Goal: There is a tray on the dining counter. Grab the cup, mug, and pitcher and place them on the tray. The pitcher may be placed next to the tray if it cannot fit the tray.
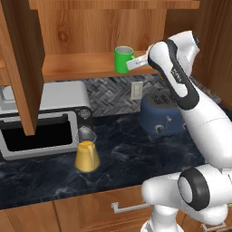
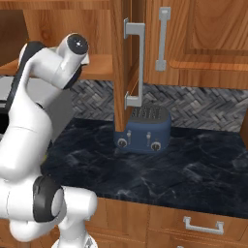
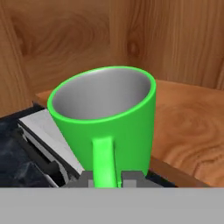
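Observation:
The bright green mug [image 1: 123, 59] with a pale inside is held in the air at the front edge of the wooden shelf [image 1: 81, 64] of the open wall cabinet. My gripper [image 1: 134, 63] reaches in from the right and is shut on the mug's loop handle [image 3: 104, 161], which sits between my two finger tips in the hand view. The pitcher [image 1: 87, 154], clear glass with an orange-yellow lower body, stands upright on the black counter [image 1: 131, 158] below, in front of the microwave. The tray, the cup and the dining counter are out of view.
A silver microwave [image 1: 43, 120] sits at the counter's left and a dark blue toaster [image 1: 161, 118] at its right, under the shelf. An open cabinet door [image 1: 20, 63] hangs at the left. A second door [image 2: 127, 63] stands edge-on above the toaster [image 2: 144, 128].

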### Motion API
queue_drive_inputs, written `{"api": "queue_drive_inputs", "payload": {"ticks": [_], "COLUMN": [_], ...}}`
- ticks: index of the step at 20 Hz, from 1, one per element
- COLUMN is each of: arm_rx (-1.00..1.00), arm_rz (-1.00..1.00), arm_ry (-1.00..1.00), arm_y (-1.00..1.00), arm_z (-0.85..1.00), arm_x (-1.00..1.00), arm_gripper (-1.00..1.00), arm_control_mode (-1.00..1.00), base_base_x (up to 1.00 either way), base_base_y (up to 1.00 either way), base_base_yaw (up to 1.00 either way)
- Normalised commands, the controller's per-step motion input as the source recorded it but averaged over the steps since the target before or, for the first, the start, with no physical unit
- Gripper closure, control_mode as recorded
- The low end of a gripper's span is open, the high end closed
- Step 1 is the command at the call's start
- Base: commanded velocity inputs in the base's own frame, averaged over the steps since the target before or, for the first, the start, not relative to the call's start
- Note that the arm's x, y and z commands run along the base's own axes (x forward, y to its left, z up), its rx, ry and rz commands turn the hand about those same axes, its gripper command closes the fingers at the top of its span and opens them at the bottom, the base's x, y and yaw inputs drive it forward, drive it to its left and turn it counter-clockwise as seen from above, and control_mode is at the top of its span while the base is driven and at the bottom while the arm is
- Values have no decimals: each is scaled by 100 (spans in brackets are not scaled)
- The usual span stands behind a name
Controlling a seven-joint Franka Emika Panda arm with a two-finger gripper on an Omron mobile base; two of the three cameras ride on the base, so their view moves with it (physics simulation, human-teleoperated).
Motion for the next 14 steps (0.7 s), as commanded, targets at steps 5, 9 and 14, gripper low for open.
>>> {"api": "queue_drive_inputs", "payload": {"ticks": [5,9,14], "arm_rx": [0,0,1], "arm_rz": [-19,-24,-10], "arm_ry": [13,28,17], "arm_y": [-14,-26,-29], "arm_z": [6,0,0], "arm_x": [-99,-81,-57], "arm_gripper": [100,100,100], "arm_control_mode": [-100,-100,-100], "base_base_x": [0,0,0], "base_base_y": [0,0,0], "base_base_yaw": [0,0,0]}}
